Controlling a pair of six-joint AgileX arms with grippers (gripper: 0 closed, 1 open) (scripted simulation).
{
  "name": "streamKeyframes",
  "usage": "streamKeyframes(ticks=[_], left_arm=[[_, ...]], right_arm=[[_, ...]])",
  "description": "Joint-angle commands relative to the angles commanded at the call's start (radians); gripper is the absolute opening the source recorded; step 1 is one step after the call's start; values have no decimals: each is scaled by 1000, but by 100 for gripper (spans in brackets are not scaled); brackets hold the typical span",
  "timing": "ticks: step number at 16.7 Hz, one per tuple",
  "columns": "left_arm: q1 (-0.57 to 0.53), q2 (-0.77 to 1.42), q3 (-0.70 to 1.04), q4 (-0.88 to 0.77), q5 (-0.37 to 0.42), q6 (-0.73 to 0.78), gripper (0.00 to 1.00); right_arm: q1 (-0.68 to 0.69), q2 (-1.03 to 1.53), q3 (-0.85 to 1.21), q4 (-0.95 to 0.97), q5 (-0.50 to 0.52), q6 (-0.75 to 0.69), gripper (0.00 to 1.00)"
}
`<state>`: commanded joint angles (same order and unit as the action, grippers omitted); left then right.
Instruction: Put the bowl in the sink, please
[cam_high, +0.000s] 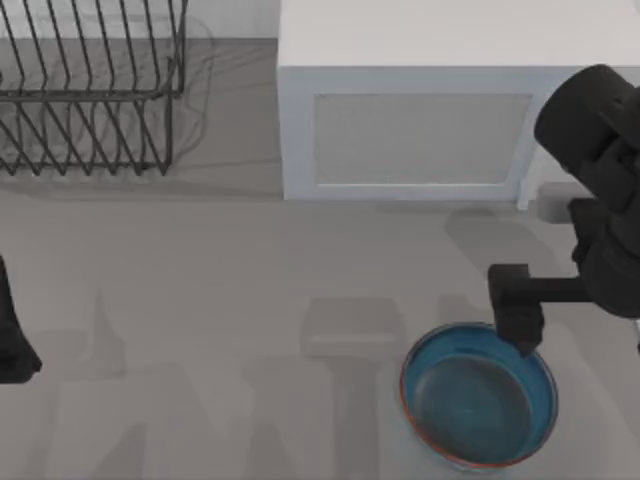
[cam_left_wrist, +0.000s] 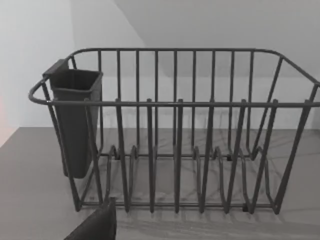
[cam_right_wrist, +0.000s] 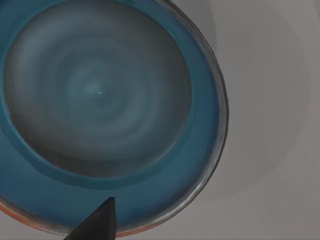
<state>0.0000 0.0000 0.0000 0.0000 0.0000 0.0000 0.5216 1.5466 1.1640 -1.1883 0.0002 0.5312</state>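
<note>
The round deep bowl with a glossy teal-blue inside and thin red-orange rim line (cam_high: 478, 396) sits upright on the grey bench (cam_high: 200, 300), near the front edge on the right side of the top view. Its rim stands clear of the large white box-shaped microwave (cam_high: 420, 130), which lies behind it along the back of the bench with open grey surface between them.

The right arm's black gripper (cam_high: 522, 330) reaches in from the right edge and hovers over the bowl's far rim. The right wrist view looks straight down into the bowl (cam_right_wrist: 100, 100), with one dark fingertip (cam_right_wrist: 97, 222) over the near rim. Whether the jaws are open or closed cannot be told, and no grip on the bowl is visible.

The dark wire dish rack (cam_high: 90, 90) occupies the back left corner; the left wrist view shows its dark cutlery cup (cam_left_wrist: 75, 120) hung on one end. Broad bare bench lies between rack and bowl.

The left arm's gripper (cam_high: 12, 335) is parked at the left edge.
</note>
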Motion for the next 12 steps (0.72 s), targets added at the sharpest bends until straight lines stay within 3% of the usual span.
streamKeyframes(ticks=[4, 12], left_arm=[[0, 0, 0, 0, 0, 0, 100], [0, 0, 0, 0, 0, 0, 100]], right_arm=[[-3, 10, -34, 41, 0, -2, 100], [3, 128, -263, 395, 0, 5, 100]])
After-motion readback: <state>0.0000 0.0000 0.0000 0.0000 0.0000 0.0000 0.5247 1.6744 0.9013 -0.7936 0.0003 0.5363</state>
